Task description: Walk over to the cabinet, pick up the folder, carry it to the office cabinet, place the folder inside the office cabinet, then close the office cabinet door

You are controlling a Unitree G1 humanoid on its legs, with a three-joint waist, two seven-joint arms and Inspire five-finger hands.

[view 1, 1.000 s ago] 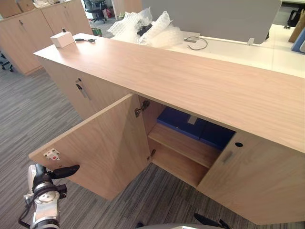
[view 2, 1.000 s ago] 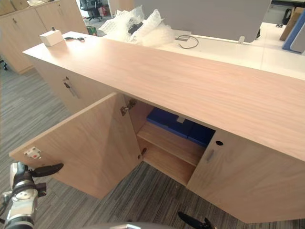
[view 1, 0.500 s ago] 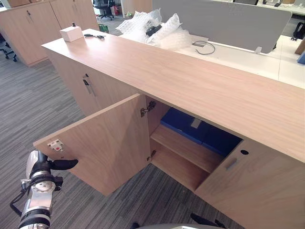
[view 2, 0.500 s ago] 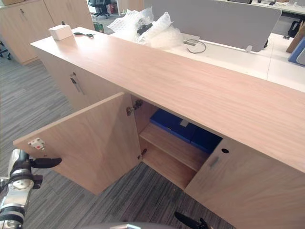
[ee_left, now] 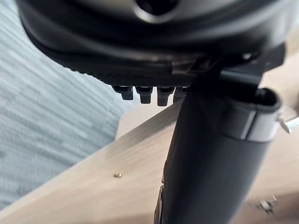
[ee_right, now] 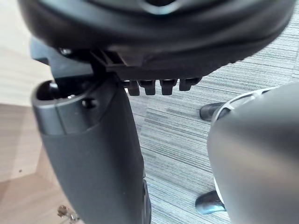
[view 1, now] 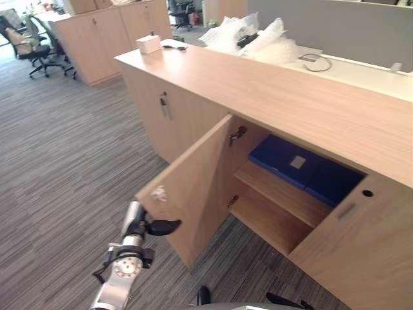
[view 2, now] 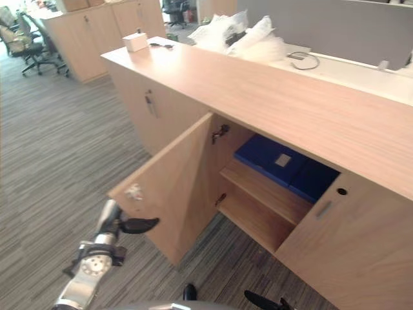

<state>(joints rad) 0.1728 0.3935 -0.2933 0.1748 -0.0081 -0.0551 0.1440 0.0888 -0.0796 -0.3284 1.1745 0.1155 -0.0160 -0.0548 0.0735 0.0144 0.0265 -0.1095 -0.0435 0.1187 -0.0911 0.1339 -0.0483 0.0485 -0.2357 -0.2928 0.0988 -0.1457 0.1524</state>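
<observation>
The office cabinet is a long light-wood unit with its left door swung out. On the upper shelf inside lies a blue folder with a white label, with another blue piece beside it. My left hand hangs low at the door's free edge, just under the latch plate. Its thumb points at the wood and its fingers are straight; it holds nothing. I cannot tell whether it touches the door. My right hand hangs idle and open at the lower edge of the view.
The cabinet's right door is closed. On top stands a small white box; bubble wrap and a cable lie on the desk behind. More cabinets and office chairs stand at the far left. Grey carpet spreads out to the left.
The whole view has swung, showing more floor at the left, so the camera moved. My left hand stays by the door's free edge. The door looks turned slightly more towards the cabinet.
</observation>
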